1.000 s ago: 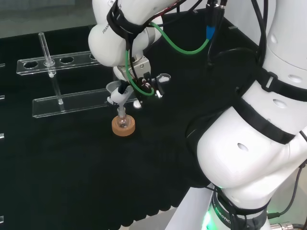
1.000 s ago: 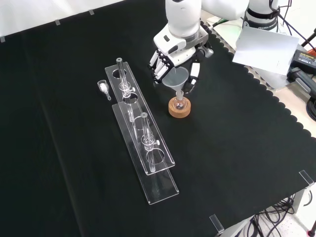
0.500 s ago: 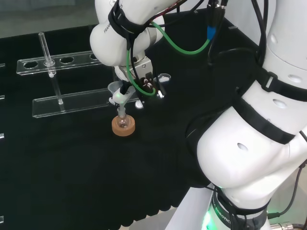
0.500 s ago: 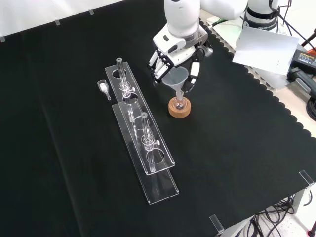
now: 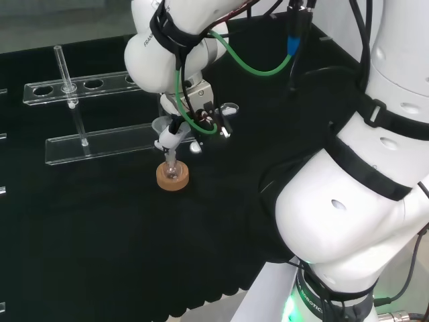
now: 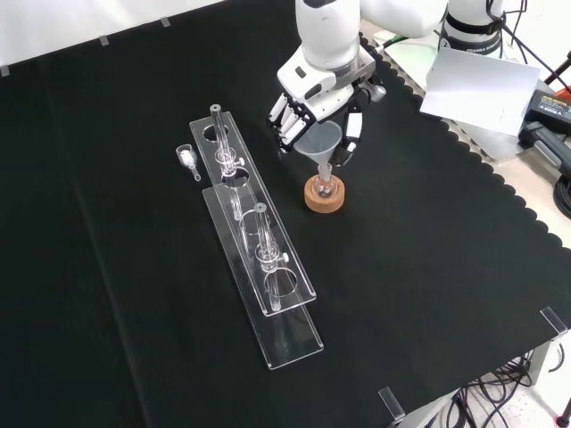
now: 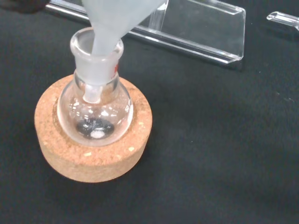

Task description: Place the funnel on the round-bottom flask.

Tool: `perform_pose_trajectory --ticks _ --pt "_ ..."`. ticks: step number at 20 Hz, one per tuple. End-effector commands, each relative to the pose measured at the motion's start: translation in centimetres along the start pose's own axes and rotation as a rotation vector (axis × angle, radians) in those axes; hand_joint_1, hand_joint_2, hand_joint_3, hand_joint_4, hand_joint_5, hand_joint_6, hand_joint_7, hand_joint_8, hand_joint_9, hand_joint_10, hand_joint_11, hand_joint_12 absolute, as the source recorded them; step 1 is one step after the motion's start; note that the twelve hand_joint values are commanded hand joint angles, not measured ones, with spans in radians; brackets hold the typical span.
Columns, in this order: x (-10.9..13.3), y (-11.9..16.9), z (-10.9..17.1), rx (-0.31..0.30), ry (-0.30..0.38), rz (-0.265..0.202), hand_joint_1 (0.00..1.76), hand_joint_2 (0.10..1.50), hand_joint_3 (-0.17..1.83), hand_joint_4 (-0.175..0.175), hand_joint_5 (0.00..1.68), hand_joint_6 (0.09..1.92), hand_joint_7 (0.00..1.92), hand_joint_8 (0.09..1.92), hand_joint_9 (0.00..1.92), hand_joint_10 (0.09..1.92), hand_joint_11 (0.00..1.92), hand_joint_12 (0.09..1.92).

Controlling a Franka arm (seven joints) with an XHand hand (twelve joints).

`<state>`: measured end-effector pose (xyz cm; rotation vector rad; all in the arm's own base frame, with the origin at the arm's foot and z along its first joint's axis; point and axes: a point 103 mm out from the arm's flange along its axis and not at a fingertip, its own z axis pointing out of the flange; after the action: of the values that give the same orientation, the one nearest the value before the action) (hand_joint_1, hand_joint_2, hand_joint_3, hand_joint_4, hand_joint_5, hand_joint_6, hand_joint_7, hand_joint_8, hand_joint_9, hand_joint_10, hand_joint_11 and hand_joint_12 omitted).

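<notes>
A clear round-bottom flask (image 6: 324, 186) (image 5: 171, 169) (image 7: 96, 112) stands on a cork ring (image 6: 324, 200) (image 5: 172, 179) (image 7: 93, 161). The translucent funnel (image 6: 319, 141) (image 5: 162, 126) (image 7: 117, 18) leans a little, and in the wrist view its stem reaches down inside the flask's neck. My hand (image 6: 323, 80) (image 5: 194, 111) hangs just above the flask. Its fingers (image 6: 285, 125) curl on one side of the funnel's cone and the thumb (image 6: 352, 135) on the other. The dark cloth shows through the flask's bottom.
A long clear rack (image 6: 254, 236) (image 5: 87, 144) (image 7: 201, 32) with two test tubes lies left of the flask in the front view. A small clear scoop (image 6: 187, 160) lies beyond it. The cloth's scalloped edge and a white sheet (image 6: 482, 85) are at the front view's right.
The hand and funnel have shifted only slightly over the flask in the head view. The flask and cork ring stay put.
</notes>
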<state>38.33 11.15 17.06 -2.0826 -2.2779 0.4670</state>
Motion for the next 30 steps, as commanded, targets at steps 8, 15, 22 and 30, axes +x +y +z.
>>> perform_pose_trajectory --ticks 8,15,22,30 --pt "0.48 -0.26 0.01 0.01 -0.017 -0.013 0.63 0.68 0.51 -0.086 0.41 0.49 0.5 0.81 0.78 0.6 0.49 1.29" --pt "0.69 -0.58 -0.02 0.006 -0.016 -0.037 0.57 0.65 0.48 -0.084 0.4 0.46 0.46 0.8 0.75 0.6 0.47 1.29" --pt "0.67 -0.77 0.15 0.014 0.001 -0.061 0.53 0.64 0.45 -0.083 0.41 0.41 0.46 0.79 0.74 0.61 0.46 1.3" --pt "1.03 -0.99 -0.14 0.018 0.021 -0.069 0.46 0.66 0.37 -0.076 0.38 0.29 0.29 0.76 0.57 0.64 0.37 1.34"
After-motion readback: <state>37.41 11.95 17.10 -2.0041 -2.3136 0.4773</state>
